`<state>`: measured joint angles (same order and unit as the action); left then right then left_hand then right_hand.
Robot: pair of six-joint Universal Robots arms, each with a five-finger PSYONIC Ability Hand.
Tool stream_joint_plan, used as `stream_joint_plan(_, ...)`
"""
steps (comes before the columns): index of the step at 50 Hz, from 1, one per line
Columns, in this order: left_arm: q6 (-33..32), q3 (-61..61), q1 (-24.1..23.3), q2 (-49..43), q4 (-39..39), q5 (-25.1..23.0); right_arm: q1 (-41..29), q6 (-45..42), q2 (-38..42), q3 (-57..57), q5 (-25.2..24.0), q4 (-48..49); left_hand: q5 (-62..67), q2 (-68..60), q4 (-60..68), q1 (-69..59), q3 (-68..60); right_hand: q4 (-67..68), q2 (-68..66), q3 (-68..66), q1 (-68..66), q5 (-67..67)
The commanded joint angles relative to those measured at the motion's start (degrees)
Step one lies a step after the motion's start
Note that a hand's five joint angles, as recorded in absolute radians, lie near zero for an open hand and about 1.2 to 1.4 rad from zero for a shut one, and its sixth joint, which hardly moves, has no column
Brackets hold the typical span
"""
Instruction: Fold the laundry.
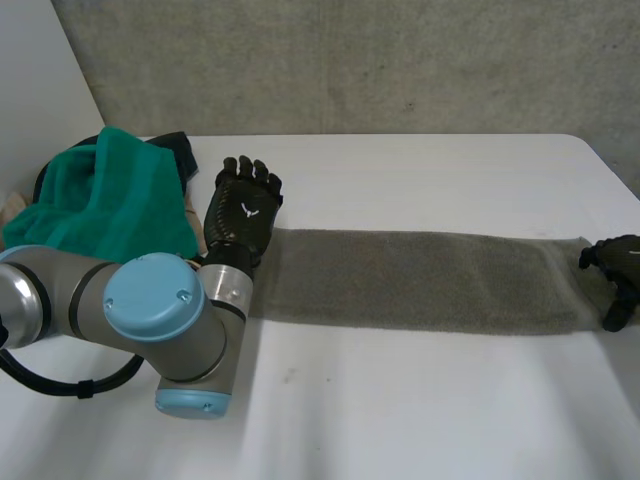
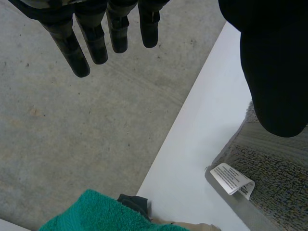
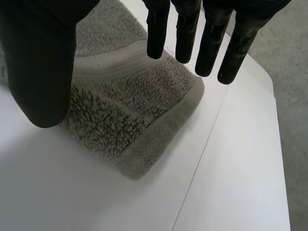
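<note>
Left arm (image 1: 150, 310) holds its left hand (image 1: 243, 210) wide open at the left end of the grey towel (image 1: 420, 280) along the counter (image 1: 400, 420); right hand (image 1: 615, 275) open at the right end. Pinch corners evenly.

Head overhead, wrists close over towel (image 1: 420, 282)

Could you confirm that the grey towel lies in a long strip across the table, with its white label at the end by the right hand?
Not quite: the white label is at the end by the left hand, as the left wrist view shows. The grey towel does lie in a long strip across the table.
</note>
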<state>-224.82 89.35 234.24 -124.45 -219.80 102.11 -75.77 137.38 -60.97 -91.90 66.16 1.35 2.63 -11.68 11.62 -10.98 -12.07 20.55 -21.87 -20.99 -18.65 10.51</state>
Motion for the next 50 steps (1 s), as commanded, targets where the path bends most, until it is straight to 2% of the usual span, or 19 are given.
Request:
stream_joint_plan(1,0.0,0.7,-0.2,0.5,0.1,0.0,0.5,-2.1,3.5,-0.8,-0.2,3.8,-2.6,1.7,-1.6,1.0,2.1,23.2,-21.9,-22.8,-25.1,23.3)
stream_joint_plan(3,0.0,1.0,-0.1,0.6,0.0,0.0,1.5,-2.6,4.0,-0.1,0.4,4.0,-2.6,1.7,-1.6,1.0,2.1,59.3,-57.9,-58.8,-61.2,59.3)
stream_joint_plan(10,0.0,2.6,-0.2,2.5,0.1,0.0,6.7,-3.3,2.1,0.8,2.4,7.5,-2.6,1.7,-1.6,1.0,2.1,59.5,-58.1,-59.0,-61.4,59.5)
stream_joint_plan(15,0.0,4.1,0.1,4.6,0.1,0.0,10.4,-8.8,2.1,4.0,3.9,11.5,-2.6,1.7,-1.6,1.0,2.1,59.5,-58.1,-59.0,-61.4,59.5)
stream_joint_plan(19,0.0,5.6,0.3,6.2,0.1,0.0,12.5,-14.0,2.0,5.6,3.0,11.8,-2.6,1.7,-1.6,1.0,2.1,59.5,-58.1,-59.0,-61.4,59.5)
stream_joint_plan(22,0.1,6.6,0.4,7.3,0.1,0.0,11.2,-14.4,1.8,5.7,2.5,12.4,-2.6,1.7,-1.6,1.0,2.1,59.5,-58.1,-59.0,-61.4,59.5)
stream_joint_plan(26,0.1,7.7,0.6,8.6,0.1,0.0,3.7,-11.6,-0.2,5.6,0.0,14.1,-2.6,1.7,-1.6,1.0,2.1,59.5,-58.1,-59.0,-61.4,59.5)
stream_joint_plan(31,0.1,8.9,1.3,10.2,0.1,0.0,-10.2,-9.0,-4.7,3.8,-2.6,18.7,-2.6,1.7,-1.6,1.0,2.1,59.5,-58.1,-59.0,-61.4,59.5)
stream_joint_plan(37,0.1,10.4,1.9,12.3,0.1,0.0,-24.8,-8.5,-4.9,3.4,-5.3,21.9,-2.6,1.7,-1.6,1.0,2.1,59.5,-58.1,-59.0,-61.4,59.5)
stream_joint_plan(38,0.1,10.6,2.1,12.6,0.1,0.0,-29.0,-8.5,-4.5,3.5,-6.6,22.4,-2.6,1.7,-1.6,1.0,2.1,59.5,-58.1,-59.0,-61.4,59.5)
stream_joint_plan(42,0.4,11.5,2.3,13.2,0.1,0.0,-37.9,-8.9,-1.1,3.2,-10.0,23.2,-2.6,1.7,-1.6,1.0,2.1,59.5,-58.1,-59.0,-61.4,59.5)
stream_joint_plan(45,1.2,12.0,2.2,13.2,0.2,0.0,-41.9,-9.4,2.2,3.2,-11.8,23.2,-2.6,1.7,-1.6,1.0,2.1,59.5,-58.1,-59.0,-61.4,59.5)
stream_joint_plan(49,2.3,12.6,2.1,13.1,0.2,0.0,-45.8,-9.5,6.6,3.7,-11.2,22.8,-2.6,1.7,-1.6,1.0,2.1,59.5,-58.1,-59.0,-61.4,59.5)
stream_joint_plan(50,2.5,12.7,1.9,13.0,0.2,0.0,-46.3,-9.4,7.5,3.6,-10.8,22.6,-2.6,1.7,-1.6,1.0,2.1,48.7,-47.4,-48.2,-50.6,48.7)
